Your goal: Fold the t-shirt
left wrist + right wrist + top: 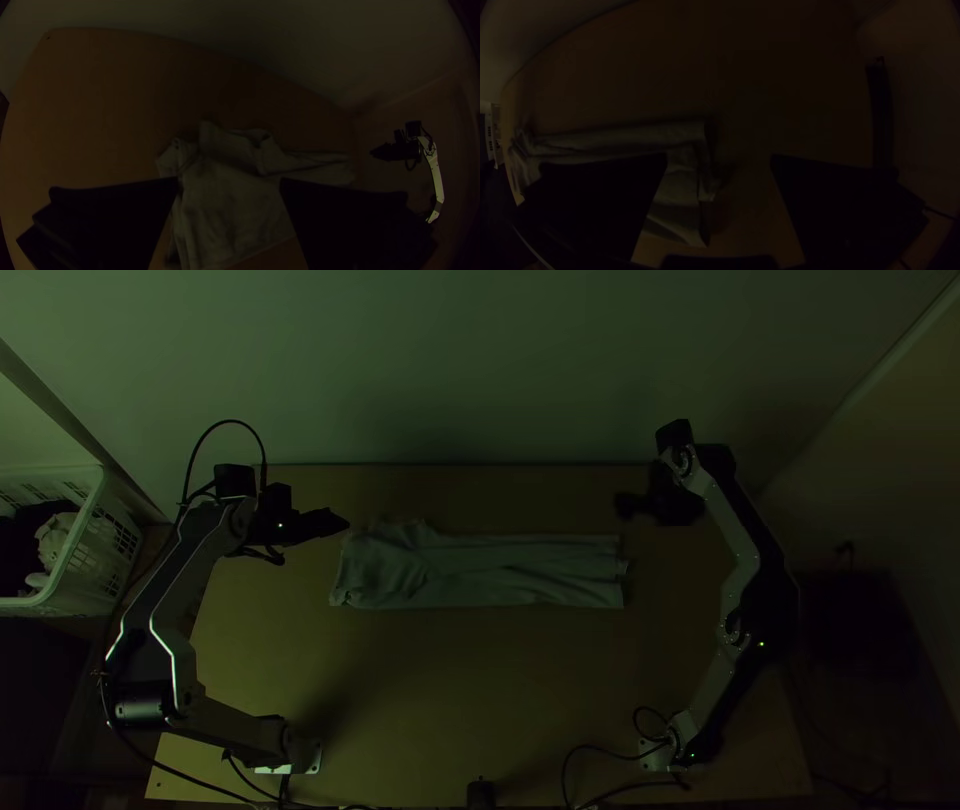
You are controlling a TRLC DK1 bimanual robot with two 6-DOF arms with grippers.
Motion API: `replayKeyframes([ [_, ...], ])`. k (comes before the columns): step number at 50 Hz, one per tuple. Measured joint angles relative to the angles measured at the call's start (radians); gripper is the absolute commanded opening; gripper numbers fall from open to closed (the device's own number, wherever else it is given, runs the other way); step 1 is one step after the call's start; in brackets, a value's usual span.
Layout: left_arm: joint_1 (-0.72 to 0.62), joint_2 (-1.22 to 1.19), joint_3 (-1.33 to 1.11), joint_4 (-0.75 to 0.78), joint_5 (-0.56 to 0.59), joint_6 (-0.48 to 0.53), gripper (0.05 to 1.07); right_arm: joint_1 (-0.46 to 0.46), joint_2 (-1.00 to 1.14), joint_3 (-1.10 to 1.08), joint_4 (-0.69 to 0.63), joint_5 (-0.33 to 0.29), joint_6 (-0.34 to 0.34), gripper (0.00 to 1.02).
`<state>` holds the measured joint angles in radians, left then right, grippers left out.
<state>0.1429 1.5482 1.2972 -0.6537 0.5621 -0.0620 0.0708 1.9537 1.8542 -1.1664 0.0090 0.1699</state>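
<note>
The pale t-shirt (480,570) lies on the table as a long narrow strip running left to right, folded, with rumpled cloth at its left end. My left gripper (340,522) is just beyond that rumpled end, at its upper left; in the left wrist view, my left gripper (229,182) stands open over the shirt (225,210). Up and right of the strip's straighter right end is my right gripper (625,506). Seen in the right wrist view, my right gripper (719,159) is open with the shirt's end (680,185) and bare table showing between its fingers.
A white laundry basket (100,540) with clothes stands left of the wooden table (430,710). A wall rises behind the table's far edge. Cables lie near both arm bases, and a small dark object (481,794) sits at the near edge.
</note>
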Motion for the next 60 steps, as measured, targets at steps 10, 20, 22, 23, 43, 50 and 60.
replayKeyframes([
  [10, 0.104, -0.038, -0.144, 0.111, 0.104, 0.030, 1.03, -0.046, -0.122, 0.059, 0.003, -0.088, -0.004, 0.99],
  [20, 0.167, -0.035, -0.230, 0.158, 0.161, 0.087, 1.03, -0.046, -0.208, 0.085, 0.008, -0.112, -0.018, 0.99],
  [22, 0.173, -0.030, -0.241, 0.159, 0.172, 0.107, 1.03, -0.046, -0.220, 0.086, 0.007, -0.112, -0.019, 0.99],
  [23, 0.175, -0.027, -0.245, 0.160, 0.180, 0.117, 1.03, -0.047, -0.225, 0.086, 0.007, -0.112, -0.019, 0.99],
  [43, 0.195, 0.167, -0.276, 0.153, 0.240, 0.258, 1.03, -0.058, -0.328, 0.037, 0.008, -0.112, -0.034, 0.99],
  [50, 0.195, 0.208, -0.238, 0.096, 0.288, 0.274, 1.03, -0.063, -0.362, -0.007, 0.007, -0.112, -0.045, 0.99],
  [60, 0.180, 0.232, -0.217, 0.057, 0.317, 0.281, 1.03, -0.067, -0.397, -0.077, 0.007, -0.112, -0.045, 0.99],
])
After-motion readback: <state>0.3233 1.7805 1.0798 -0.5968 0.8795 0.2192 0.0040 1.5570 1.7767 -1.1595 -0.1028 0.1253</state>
